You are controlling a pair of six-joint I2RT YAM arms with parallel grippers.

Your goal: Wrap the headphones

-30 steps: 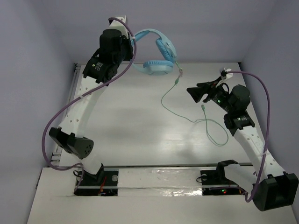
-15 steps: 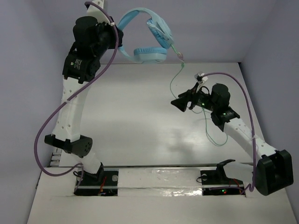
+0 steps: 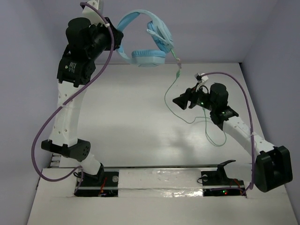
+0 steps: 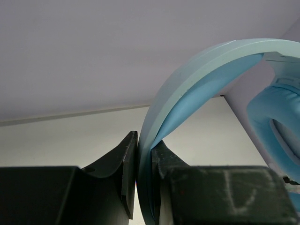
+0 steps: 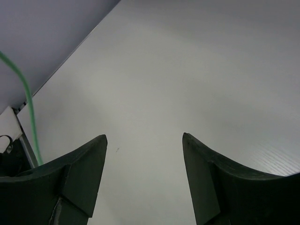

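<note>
The light blue headphones (image 3: 148,57) hang in the air at the back of the table, held by the headband (image 3: 133,18). My left gripper (image 3: 120,43) is shut on that headband (image 4: 197,70), which is pinched between its fingers (image 4: 144,140); one padded ear cup (image 4: 276,117) shows at the right. The thin pale green cable (image 3: 168,91) drops from the ear cups to the table and loops near my right arm. My right gripper (image 3: 177,101) is open just right of the hanging cable, with nothing between its fingers (image 5: 144,138). The cable (image 5: 29,105) passes outside its left finger.
Thick purple arm cables (image 3: 47,126) arc along both arms. The white table (image 3: 126,122) is walled at the back and on both sides. The cable's slack loop (image 3: 215,136) lies on the table beside the right forearm.
My left arm has lifted the headphones higher and to the left, off the table. My right gripper has swung left toward the hanging cable, and its jaws have narrowed slightly.
</note>
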